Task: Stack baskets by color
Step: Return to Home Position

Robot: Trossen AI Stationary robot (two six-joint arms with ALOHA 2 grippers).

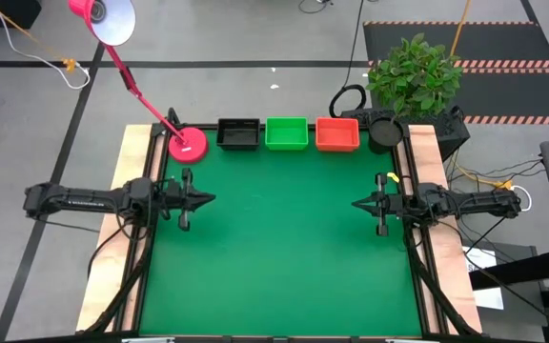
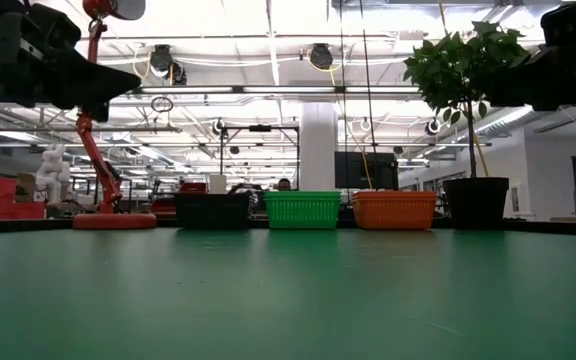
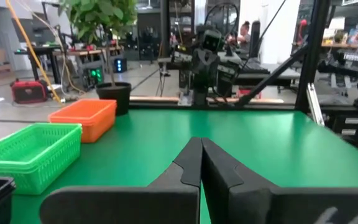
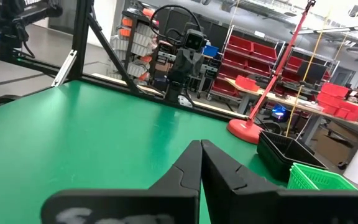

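Three baskets stand in a row along the table's far edge: a black basket [image 1: 238, 133], a bright green basket [image 1: 286, 133] and an orange-red basket [image 1: 336, 134], each resting on its bottom on the green table top. My left gripper [image 1: 210, 199] is at the left edge, shut, pointing level toward the middle. My right gripper [image 1: 358, 204] is at the right edge, shut, pointing level toward the middle. Both hang above the table with nothing between their fingers. In the left wrist view the shut fingers [image 3: 201, 163] show, with the green basket [image 3: 30, 154] and orange-red basket [image 3: 86, 118] off to one side.
A pink lamp base [image 1: 187, 145] stands left of the black basket, its arm leaning out past the far left corner. A potted plant [image 1: 413, 76] stands at the far right corner in a black pot [image 1: 385, 129]. The green table top [image 1: 284, 248] lies between the arms.
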